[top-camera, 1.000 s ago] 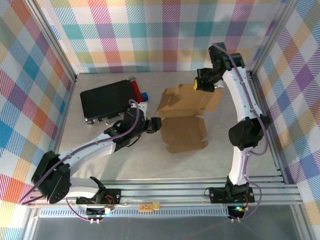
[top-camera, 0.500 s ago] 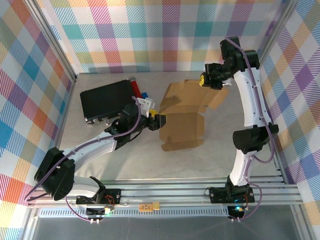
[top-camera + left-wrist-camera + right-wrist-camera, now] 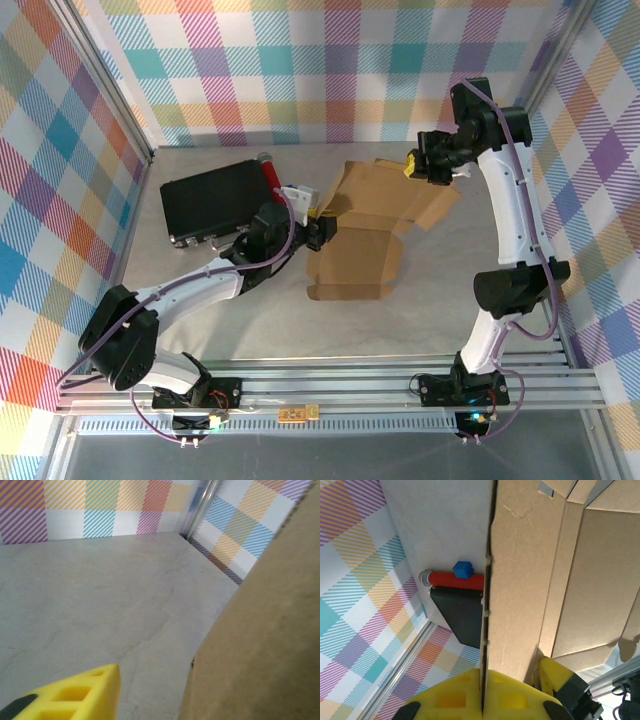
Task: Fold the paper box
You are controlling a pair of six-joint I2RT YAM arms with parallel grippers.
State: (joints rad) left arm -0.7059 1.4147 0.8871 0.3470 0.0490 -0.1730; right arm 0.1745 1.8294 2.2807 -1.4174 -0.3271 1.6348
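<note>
Paper box (image 3: 360, 255): matte brown die-cut cardboard, creased flaps partly raised. Right gripper (image 3: 413, 165): pinching far-right flap. Left gripper (image 3: 318, 232): at left edge, spread unclear.

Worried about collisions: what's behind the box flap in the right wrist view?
A blue block, plus a red roll and the black case, both partly hidden by the flap.

Enclosure seen from above. A pale grey, faintly marbled desk (image 3: 250, 320) occupies the centre. Pastel plaid walls (image 3: 300, 70) close the top, left and right of the frame. Aluminium posts (image 3: 112, 85) run diagonally at the upper corners, and horizontal aluminium rails (image 3: 350, 385) cross the bottom. Lighting is even, with soft shadows.
</note>
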